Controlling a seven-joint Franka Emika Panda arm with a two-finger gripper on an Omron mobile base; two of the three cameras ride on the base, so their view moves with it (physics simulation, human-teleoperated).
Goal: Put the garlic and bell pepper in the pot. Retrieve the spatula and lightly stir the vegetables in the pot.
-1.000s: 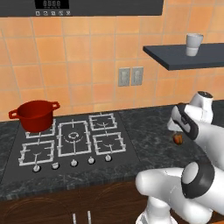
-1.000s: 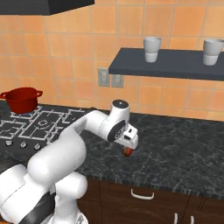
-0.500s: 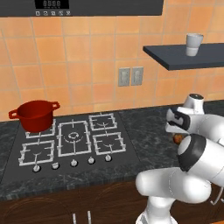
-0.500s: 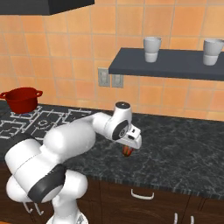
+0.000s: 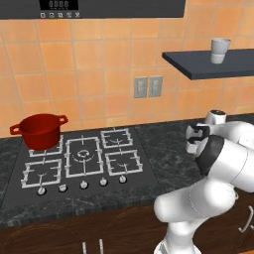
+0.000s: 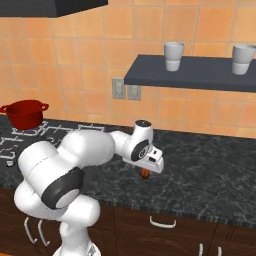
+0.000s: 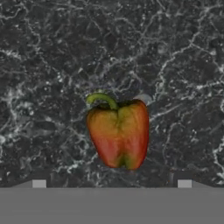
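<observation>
The gripper (image 6: pixel 145 169) hangs wide open right above the bell pepper (image 7: pixel 118 132) on the desk (image 6: pixel 210 175), apparently not touching; the pot (image 5: pixel 40 130) stands well apart.

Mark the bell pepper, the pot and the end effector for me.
bell pepper (image 7: pixel 118 133), hand view, middle of its orange-red body.
pot (image 5: pixel 41 131), left base view, front of its red wall.
end effector (image 6: pixel 145 172), right base view, between the open fingertips, just above the pepper.
</observation>
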